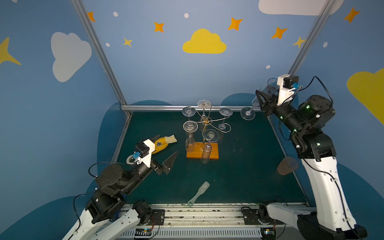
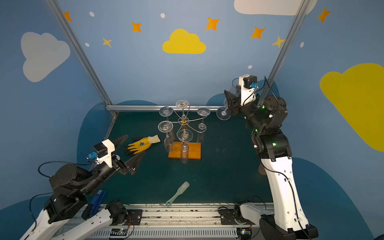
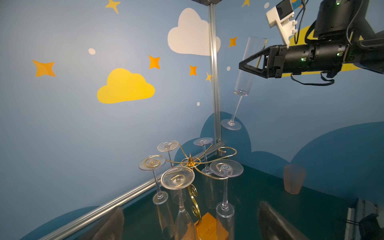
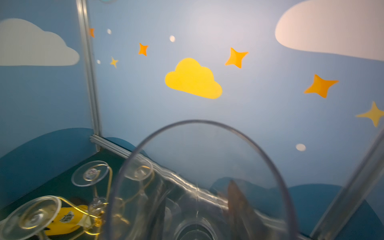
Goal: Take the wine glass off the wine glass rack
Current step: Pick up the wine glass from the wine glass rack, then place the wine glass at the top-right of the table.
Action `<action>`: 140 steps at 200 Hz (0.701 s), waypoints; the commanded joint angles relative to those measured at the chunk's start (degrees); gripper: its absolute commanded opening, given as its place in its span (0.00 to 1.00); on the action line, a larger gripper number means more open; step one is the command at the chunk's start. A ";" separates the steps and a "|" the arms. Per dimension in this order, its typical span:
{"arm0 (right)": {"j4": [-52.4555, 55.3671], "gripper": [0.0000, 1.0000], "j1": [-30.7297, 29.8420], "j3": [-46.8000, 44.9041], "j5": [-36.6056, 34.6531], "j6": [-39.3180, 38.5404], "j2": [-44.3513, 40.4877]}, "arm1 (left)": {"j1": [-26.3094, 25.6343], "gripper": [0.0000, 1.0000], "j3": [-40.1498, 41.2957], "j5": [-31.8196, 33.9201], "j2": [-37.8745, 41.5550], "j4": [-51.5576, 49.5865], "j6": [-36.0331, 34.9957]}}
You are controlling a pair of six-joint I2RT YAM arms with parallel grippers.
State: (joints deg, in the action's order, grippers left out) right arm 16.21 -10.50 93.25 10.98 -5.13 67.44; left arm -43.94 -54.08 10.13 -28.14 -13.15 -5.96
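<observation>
- Wine glass far right, off the wine glass rack, bowl grasped by right end effector.
- Left end effector released, empty.
- We advise a slow, foot-first descent onto bare tabletop.

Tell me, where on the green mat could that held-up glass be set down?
Widest bare patch: right of the rack, before the cup. A smaller one lies between rack and brush. Crowded: the left side, with the glove and left arm, and under the hanging glasses.
</observation>
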 commanded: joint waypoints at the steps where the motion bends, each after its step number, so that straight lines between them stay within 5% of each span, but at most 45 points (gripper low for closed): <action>1: -7.03 0.14 5.10 -6.64 0.22 4.55 0.15 | -0.09 0.99 1.23 5.59 0.63 1.82 0.44; 81: -24.74 0.14 11.45 -30.02 5.54 5.99 7.10 | 2.12 0.99 1.81 10.00 -7.88 11.43 -0.53; 140: -36.27 0.11 11.41 -32.54 6.45 7.25 19.14 | 8.68 0.99 -2.30 2.43 -15.87 16.05 6.58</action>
State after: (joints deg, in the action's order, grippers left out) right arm -10.85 0.73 59.66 15.75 1.34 83.61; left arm -36.58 -53.52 16.23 -42.11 -1.80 -2.48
